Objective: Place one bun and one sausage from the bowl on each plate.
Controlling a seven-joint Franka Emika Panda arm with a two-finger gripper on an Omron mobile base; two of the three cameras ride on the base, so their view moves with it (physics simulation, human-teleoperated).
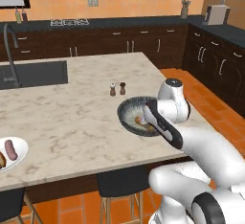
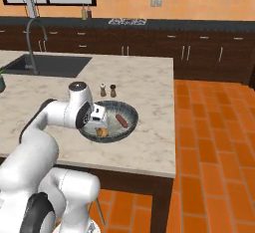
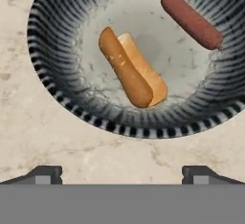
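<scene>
The dark streaky bowl (image 3: 52,74) sits near the counter's front right corner (image 1: 125,115) (image 2: 130,127). In it lie a golden-tan bun (image 3: 131,70) (image 2: 102,132) (image 1: 139,120) and a dark red-brown sausage (image 3: 191,20) (image 2: 121,120), apart from each other. My gripper (image 3: 122,174) hangs open above the bowl's near rim, with nothing between its fingertips (image 3: 45,173). At the far left the white plate (image 1: 20,144) holds a pale pink sausage (image 1: 10,150), with a bun (image 1: 1,160) beside it at the picture's edge.
Two small shakers (image 1: 117,89) (image 2: 108,90) stand just behind the bowl. A sink (image 1: 33,73) with a tall faucet (image 1: 10,50) is set into the counter's back left. Dark stools (image 1: 122,182) stand under the front edge. Orange tile floor lies to the right.
</scene>
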